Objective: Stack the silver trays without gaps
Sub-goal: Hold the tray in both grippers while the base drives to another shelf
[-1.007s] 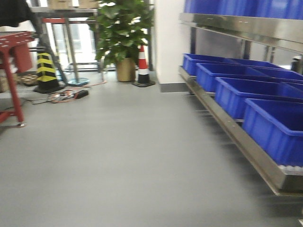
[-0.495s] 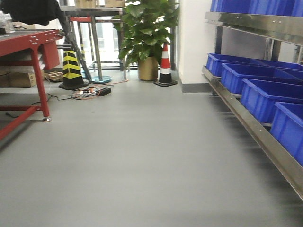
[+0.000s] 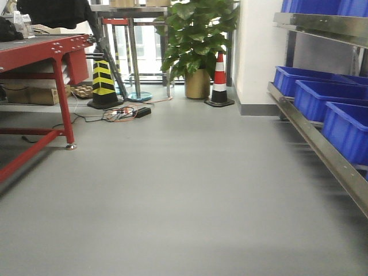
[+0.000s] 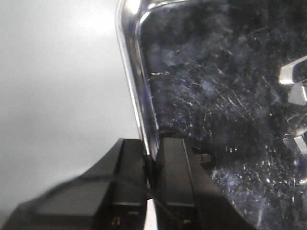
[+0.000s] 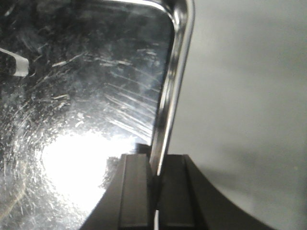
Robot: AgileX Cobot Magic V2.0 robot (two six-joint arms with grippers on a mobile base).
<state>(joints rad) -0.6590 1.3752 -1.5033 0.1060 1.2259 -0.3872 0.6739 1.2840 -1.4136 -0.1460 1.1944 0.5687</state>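
I'm holding one silver tray (image 4: 216, 96) by opposite rims; left gripper (image 4: 153, 160) and right gripper (image 5: 154, 170) are both pinching its edge; seems I'm mid-carry; next I'm needing the stack in sight, then lowering it flush

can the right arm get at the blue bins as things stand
Probably not. The right claw is shut on the rim of a silver tray, so it is not free, and the blue bins sit apart on the rack.

Grey floor (image 3: 184, 207) bears a red-white cone (image 3: 219, 80), potted plant (image 3: 197, 84) and cables (image 3: 118, 115).
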